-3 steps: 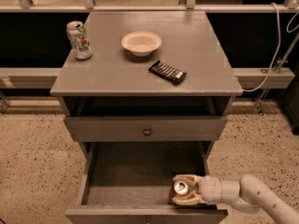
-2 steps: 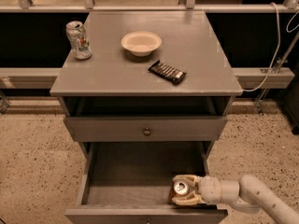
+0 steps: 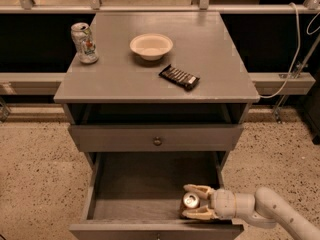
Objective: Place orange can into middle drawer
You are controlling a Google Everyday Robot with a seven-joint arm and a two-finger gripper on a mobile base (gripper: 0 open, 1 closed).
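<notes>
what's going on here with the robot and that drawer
The robot's hand is down in the open drawer, at its front right corner, open around an orange can standing upright there. A silver can, a bowl and a snack bar sit on the cabinet top.

cabinet top (image 3: 215, 59): white can (image 3: 84, 43), bowl (image 3: 151, 46), snack bar (image 3: 179, 77) | gripper (image 3: 185, 201) (middle drawer (image 3: 145, 184), front-right)
</notes>
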